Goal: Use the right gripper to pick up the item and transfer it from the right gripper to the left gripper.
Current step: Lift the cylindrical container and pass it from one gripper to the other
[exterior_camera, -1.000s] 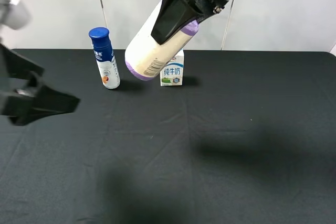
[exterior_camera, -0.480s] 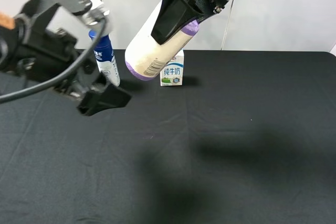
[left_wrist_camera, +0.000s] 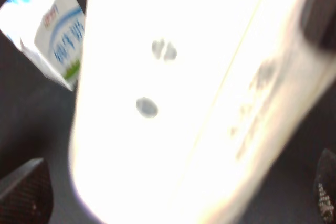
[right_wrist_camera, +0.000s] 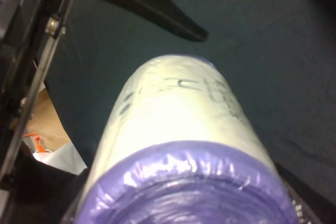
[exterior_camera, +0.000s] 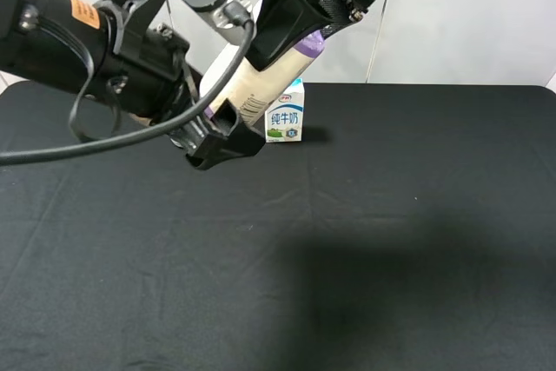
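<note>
The item, a cream-white bottle with a purple cap, hangs tilted in the air above the table's back. My right gripper is shut on its cap end. In the right wrist view the purple cap fills the foreground. My left gripper, on the bulky arm with the orange sticker, is open at the bottle's lower end, its fingers either side of the base. In the left wrist view the bottle fills the frame between the two fingertips, blurred and overexposed. Contact cannot be told.
A small white-and-blue milk carton stands on the black table just behind the bottle and shows in the left wrist view. The blue-capped bottle is hidden behind the left arm. A pale wall rises behind the table.
The left arm has swung to the right, from the table's left to the bottle's lower end, covering the blue-capped bottle. The right gripper and the item have stayed in place.
</note>
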